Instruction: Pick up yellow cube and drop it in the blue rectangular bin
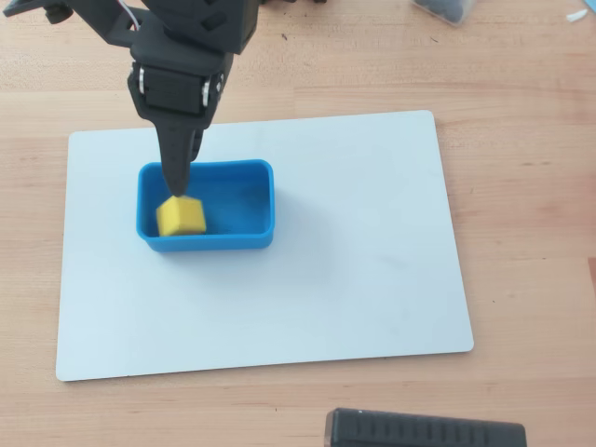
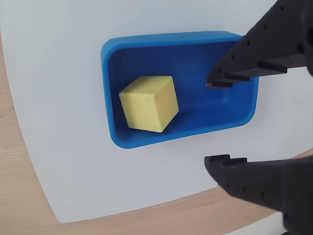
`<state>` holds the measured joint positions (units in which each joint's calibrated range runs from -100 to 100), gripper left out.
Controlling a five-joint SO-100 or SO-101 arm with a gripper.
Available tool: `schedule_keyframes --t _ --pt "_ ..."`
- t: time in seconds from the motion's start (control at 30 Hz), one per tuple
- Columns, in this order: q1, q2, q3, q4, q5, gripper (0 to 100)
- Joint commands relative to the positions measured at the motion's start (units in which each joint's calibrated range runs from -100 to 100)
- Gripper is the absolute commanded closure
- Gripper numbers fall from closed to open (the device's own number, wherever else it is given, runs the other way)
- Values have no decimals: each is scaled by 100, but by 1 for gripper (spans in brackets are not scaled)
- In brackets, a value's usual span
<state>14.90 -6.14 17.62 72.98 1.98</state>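
The yellow cube (image 1: 181, 216) lies slightly tilted inside the blue rectangular bin (image 1: 244, 240), at the bin's left end in the overhead view. My gripper (image 1: 175, 186) hangs just above the cube, at the bin's far-left rim. In the wrist view the cube (image 2: 148, 104) sits in the left part of the bin (image 2: 171, 38). My gripper (image 2: 211, 121) is open and empty there, its two black fingers spread wide to the right of the cube and not touching it.
The bin stands on a white board (image 1: 372, 233) on a wooden table (image 1: 521, 186). A black object (image 1: 424, 430) lies at the near edge of the overhead view. A dark item (image 1: 447, 9) sits at the top right.
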Motion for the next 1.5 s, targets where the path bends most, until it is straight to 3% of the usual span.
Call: schedule_keyframes --t 0.0,0.13,0.3,0.5,0.9,1.07,1.47 --pt "-7 -700 -489 2 24 81" --pt "-495 -1638 -7 159 -15 82" --pt "-1010 -2985 974 200 -49 94" --pt "-1259 -4592 2547 -39 -10 100" --pt "-1113 -6617 5638 -1179 49 100" --pt "-1216 -9014 7265 -1154 63 100" --pt "-1207 -9023 7756 -1352 73 100"
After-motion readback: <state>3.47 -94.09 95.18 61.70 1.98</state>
